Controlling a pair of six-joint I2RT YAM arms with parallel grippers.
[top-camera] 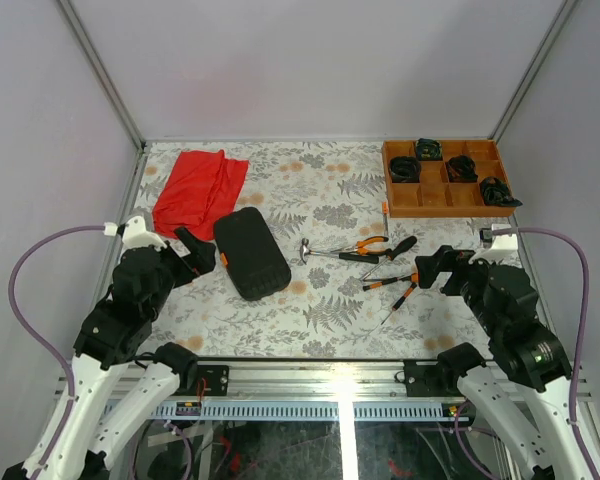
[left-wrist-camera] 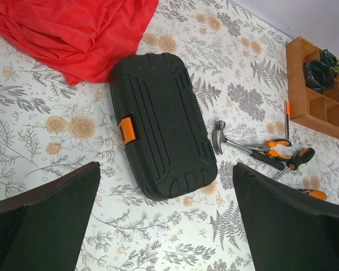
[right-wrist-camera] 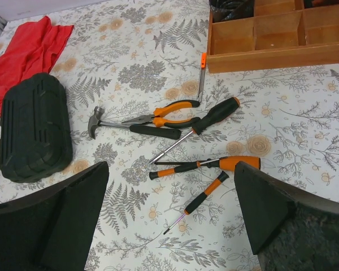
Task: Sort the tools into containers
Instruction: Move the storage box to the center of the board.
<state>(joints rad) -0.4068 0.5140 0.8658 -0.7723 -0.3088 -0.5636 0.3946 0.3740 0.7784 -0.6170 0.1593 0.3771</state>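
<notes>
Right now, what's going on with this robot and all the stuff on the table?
Nothing is being held yet. The left gripper hovers open beside the black tool case, which lies shut with its orange latch on the side towards that gripper. The right gripper hovers open near the loose tools. The hammer, pliers and screwdrivers lie scattered on the table between the case and the wooden tray; none has been put away.
</notes>
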